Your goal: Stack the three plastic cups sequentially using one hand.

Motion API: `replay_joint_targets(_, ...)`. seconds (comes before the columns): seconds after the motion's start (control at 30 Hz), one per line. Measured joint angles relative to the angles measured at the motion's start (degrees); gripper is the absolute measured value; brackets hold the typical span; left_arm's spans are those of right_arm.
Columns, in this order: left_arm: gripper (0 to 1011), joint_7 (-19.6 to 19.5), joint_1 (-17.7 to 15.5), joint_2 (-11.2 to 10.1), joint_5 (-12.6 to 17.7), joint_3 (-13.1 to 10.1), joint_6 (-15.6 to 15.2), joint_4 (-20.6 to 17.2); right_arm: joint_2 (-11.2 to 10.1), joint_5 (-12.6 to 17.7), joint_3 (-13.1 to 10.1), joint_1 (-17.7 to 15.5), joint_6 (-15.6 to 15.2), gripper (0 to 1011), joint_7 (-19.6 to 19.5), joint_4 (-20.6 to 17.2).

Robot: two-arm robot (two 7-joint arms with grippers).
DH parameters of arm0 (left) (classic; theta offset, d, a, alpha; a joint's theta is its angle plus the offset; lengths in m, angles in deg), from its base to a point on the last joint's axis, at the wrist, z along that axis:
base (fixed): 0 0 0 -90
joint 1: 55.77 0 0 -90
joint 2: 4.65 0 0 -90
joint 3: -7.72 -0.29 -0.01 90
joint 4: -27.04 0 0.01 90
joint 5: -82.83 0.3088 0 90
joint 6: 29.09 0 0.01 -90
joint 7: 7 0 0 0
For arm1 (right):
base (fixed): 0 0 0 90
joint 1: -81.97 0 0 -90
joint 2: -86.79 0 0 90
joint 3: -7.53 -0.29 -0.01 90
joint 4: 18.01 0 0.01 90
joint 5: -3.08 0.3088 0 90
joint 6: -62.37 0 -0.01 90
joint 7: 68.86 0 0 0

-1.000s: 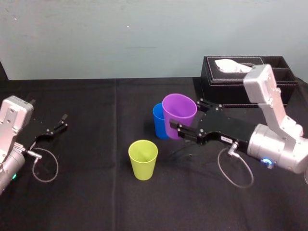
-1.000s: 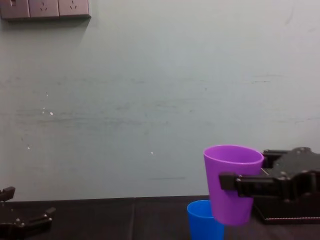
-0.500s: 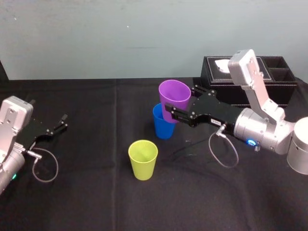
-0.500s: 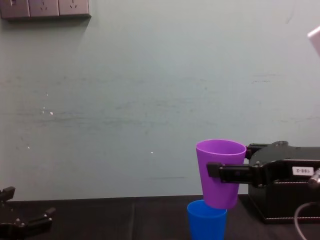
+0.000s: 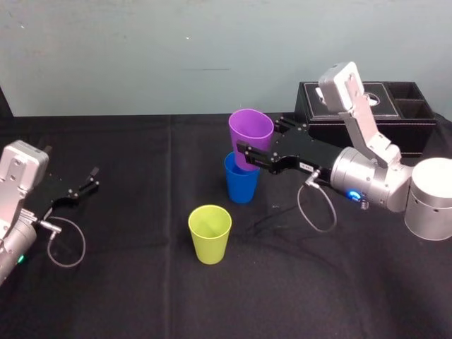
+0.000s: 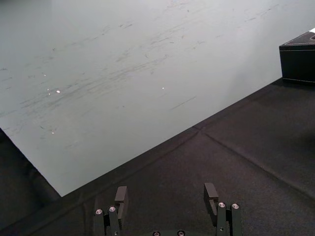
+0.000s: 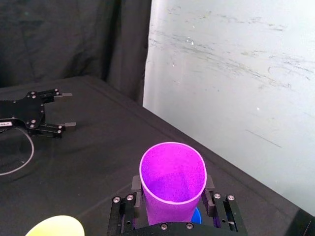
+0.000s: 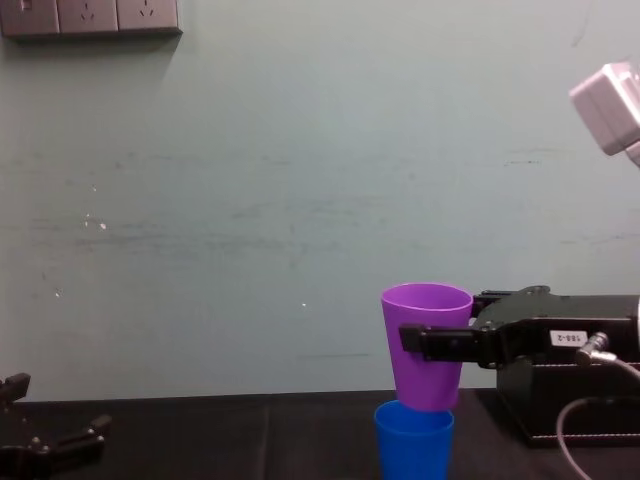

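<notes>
My right gripper [image 5: 260, 139] is shut on the purple cup [image 5: 251, 133], one finger on each side of it, as the right wrist view shows with the purple cup [image 7: 172, 179] upright. It hangs right over the blue cup [image 5: 241, 182]. From the chest, the purple cup [image 8: 425, 340] has its base at the rim of the blue cup [image 8: 414, 442]. The yellow-green cup [image 5: 210, 233] stands alone nearer to me, to the left. At the far left my left gripper [image 5: 79, 188] is held open above the table, holding nothing.
A black tissue box [image 5: 413, 134] stands at the back right, behind my right arm. A black cloth [image 5: 141, 296] covers the table. A cable loop [image 5: 316, 208] hangs under the right wrist. The pale wall is close behind the table.
My right gripper has carried the purple cup left and away from me, from beside the blue cup to directly over it. The left arm has not moved.
</notes>
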Motion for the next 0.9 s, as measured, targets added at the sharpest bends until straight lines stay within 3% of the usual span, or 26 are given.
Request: replay_joint_targets(0.9,1010,0.0,0.0,0.0,0.0,0.0,0.0,0.0,2.7,-2.0,1.0,2.8,0.0,719,0.3,4.9)
